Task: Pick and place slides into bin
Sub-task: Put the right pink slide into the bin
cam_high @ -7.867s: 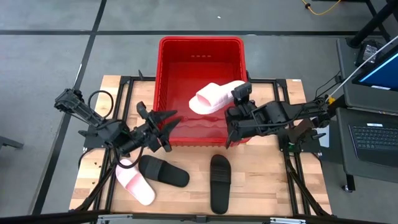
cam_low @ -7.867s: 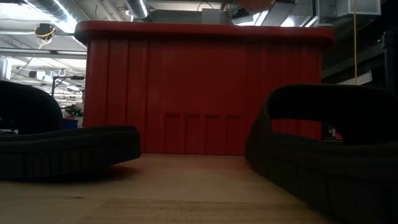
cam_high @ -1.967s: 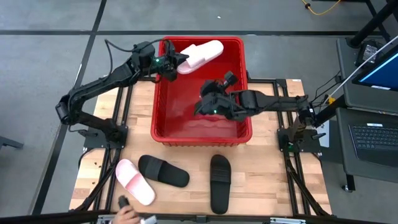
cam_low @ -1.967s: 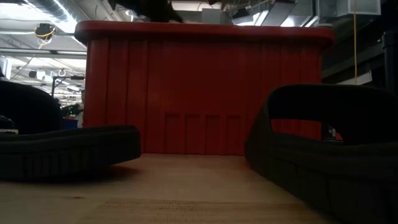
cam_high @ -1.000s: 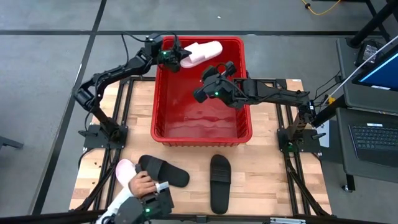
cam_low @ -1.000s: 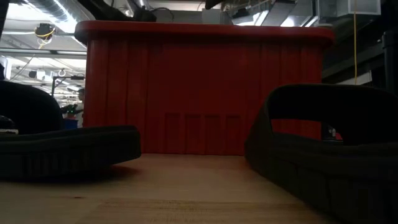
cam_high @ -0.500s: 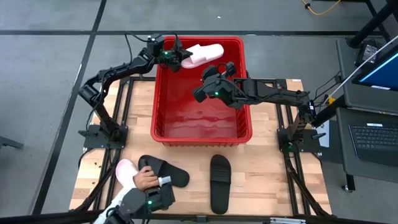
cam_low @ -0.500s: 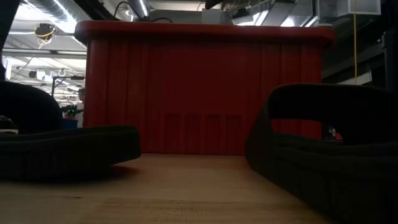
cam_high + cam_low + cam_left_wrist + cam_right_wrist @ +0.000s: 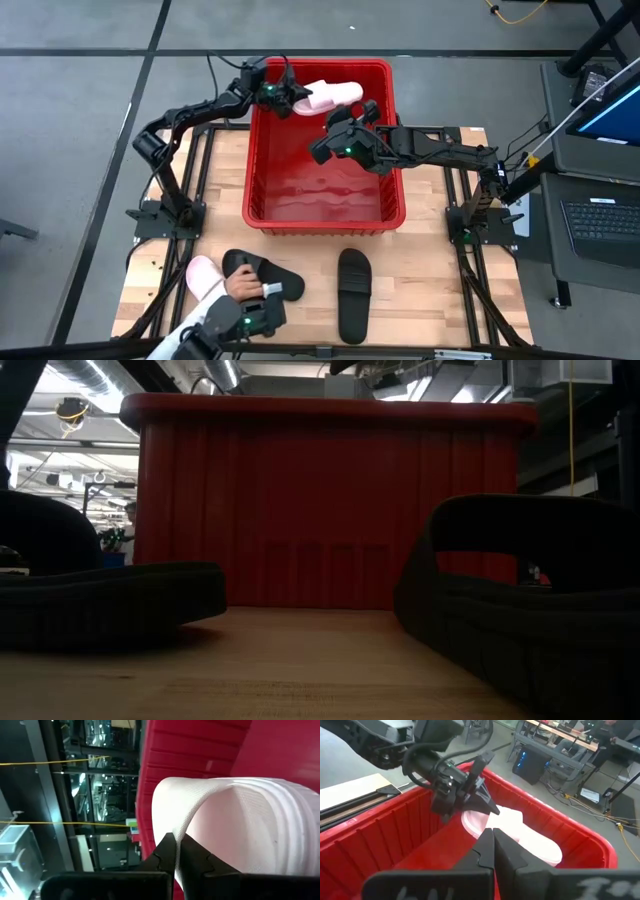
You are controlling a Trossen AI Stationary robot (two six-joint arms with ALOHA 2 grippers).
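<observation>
The red bin [image 9: 325, 222] stands at the table's far middle. My left gripper [image 9: 290, 98] reaches over its far left corner, shut on a pale pink slide [image 9: 335, 95] at the bin's far end. My right gripper [image 9: 320, 150] hovers shut over the bin's middle, holding nothing [image 9: 492, 837]. On the table near the front lie a second pink slide [image 9: 205, 280] and two black slides [image 9: 265, 278] [image 9: 353, 295], resting on their soles. In the low view the black slides [image 9: 110, 600] [image 9: 520, 590] lie before the bin [image 9: 330, 500]. My left gripper pinches the edge of the pink slide's strap [image 9: 187, 827] between its two fingers. The fingers come about level from the table's left side. The slide [image 9: 520, 832] juts out toward the right past the fingers, above the bin's floor; whether it touches the far wall I cannot tell.
A person's hand [image 9: 240, 288] hovers over the left black slide at the table's near left. A laptop and a monitor [image 9: 600, 210] stand on a stand to the right of the table. The bin's tall walls stand below both grippers.
My left gripper has carried the pink slide a little toward the table's right and near side, farther in over the bin. A person's hand has come in from the near edge and now hovers over the left black slide.
</observation>
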